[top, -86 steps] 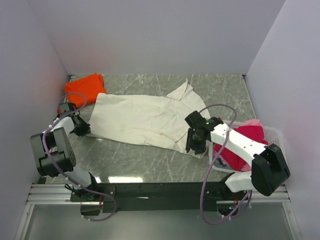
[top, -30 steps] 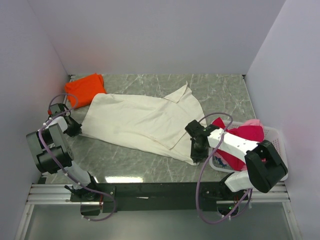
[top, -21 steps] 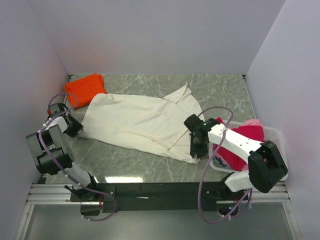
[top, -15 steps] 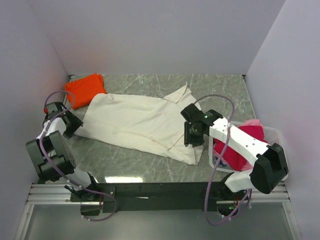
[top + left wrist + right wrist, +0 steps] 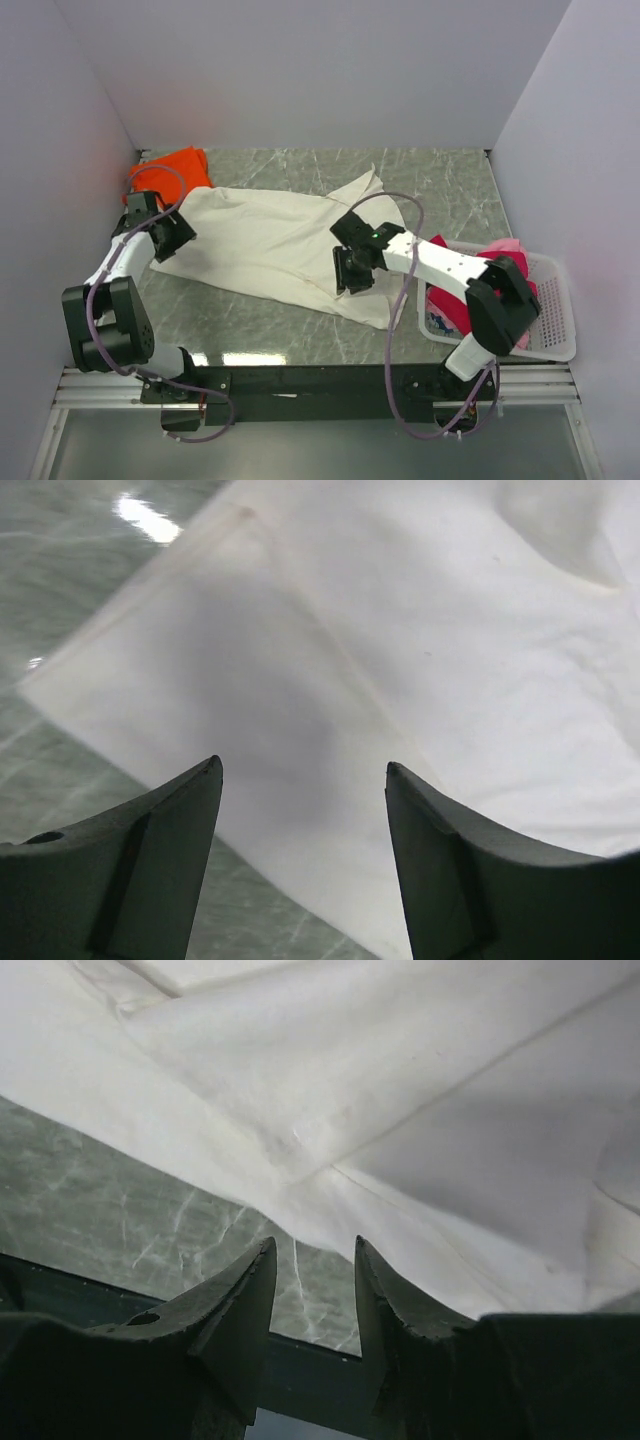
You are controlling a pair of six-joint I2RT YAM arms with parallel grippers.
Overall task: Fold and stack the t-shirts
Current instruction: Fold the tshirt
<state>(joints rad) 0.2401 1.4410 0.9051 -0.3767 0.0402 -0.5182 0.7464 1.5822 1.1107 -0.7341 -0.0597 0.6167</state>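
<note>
Near right, white basket (image 5: 552, 348) holds crimson t-shirt (image 5: 447, 306) and pink t-shirt (image 5: 506, 245). Right gripper (image 5: 349, 274) sits over the cream t-shirt (image 5: 270, 235) near its front hem, fingers slightly apart, nothing gripped. Cream t-shirt lies spread flat mid-table (image 5: 250, 322). Left gripper (image 5: 171, 237) is over its left corner, fingers wide apart, empty. Orange t-shirt (image 5: 182, 160) lies in the far left corner.

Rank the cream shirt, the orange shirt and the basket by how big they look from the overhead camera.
1. Cream shirt: largest by far, spread out flat.
2. Basket: clearly smaller, at the right edge.
3. Orange shirt: smallest, in the far left corner and partly covered.
</note>
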